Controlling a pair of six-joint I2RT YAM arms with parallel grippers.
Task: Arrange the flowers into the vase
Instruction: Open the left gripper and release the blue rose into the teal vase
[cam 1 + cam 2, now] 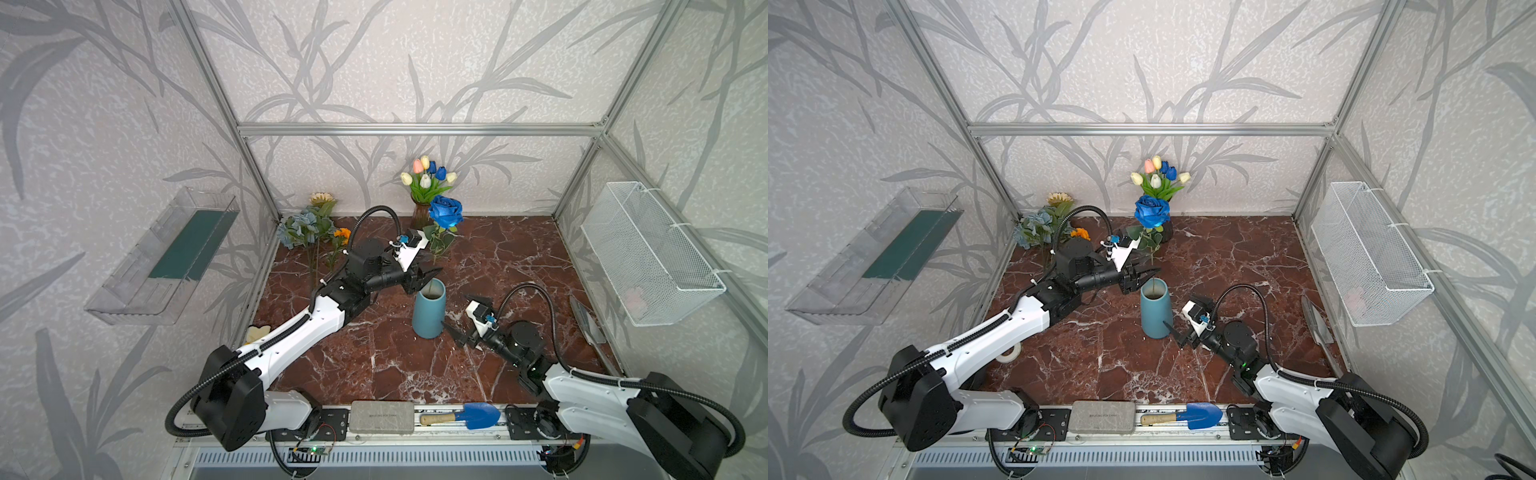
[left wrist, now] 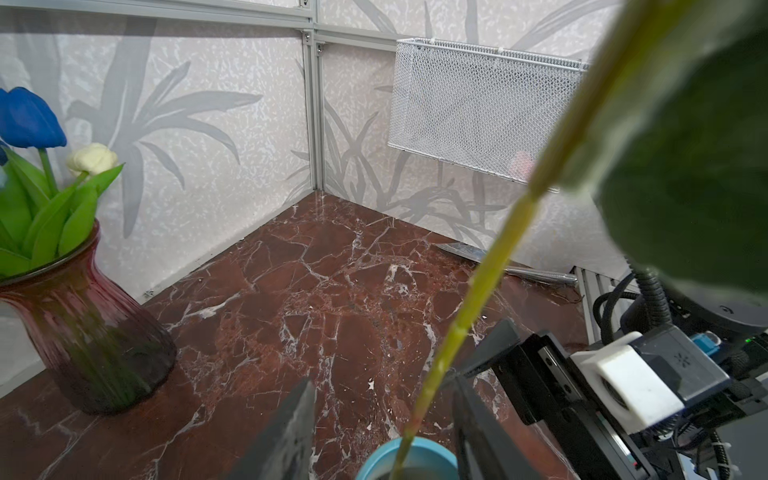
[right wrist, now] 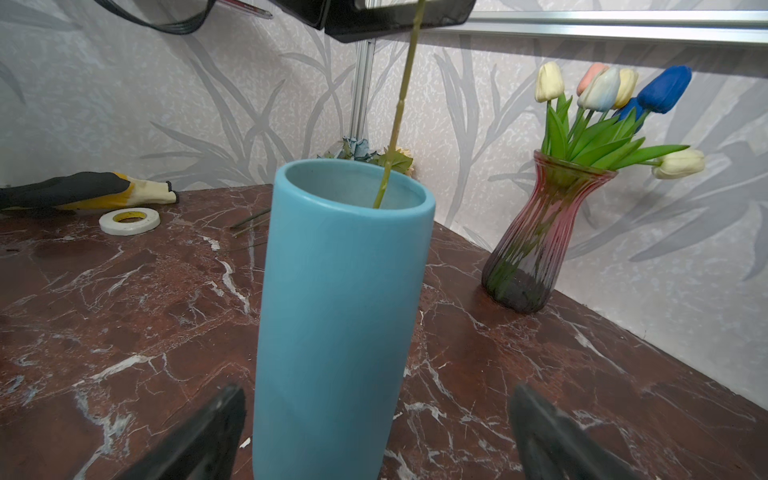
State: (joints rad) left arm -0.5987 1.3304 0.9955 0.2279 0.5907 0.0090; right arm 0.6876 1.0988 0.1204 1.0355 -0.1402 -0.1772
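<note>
The brown stone table (image 1: 519, 257) has a tall blue vase (image 1: 429, 313) in the middle. The left gripper (image 1: 432, 277) hangs right over the vase's mouth. Its jaws are part way open, and the stem (image 2: 482, 286) stands loose between them, close to one jaw. The stem goes down into the vase, but I can't see how deep. The blue rose (image 1: 446, 212) sits high above, a bit tilted. The right gripper (image 1: 455, 311) is wide, with one jaw on each side of the vase, not touching it. More flowers (image 1: 307, 226) lie in the back left corner.

I think the rose is being let go. To do that well, open the left jaws more. Then pull away slowly, so nothing hooks the stem or the big leaf (image 2: 685, 166). The rose looks top-heavy, so the right gripper should be ready to catch the vase if it tips.
</note>
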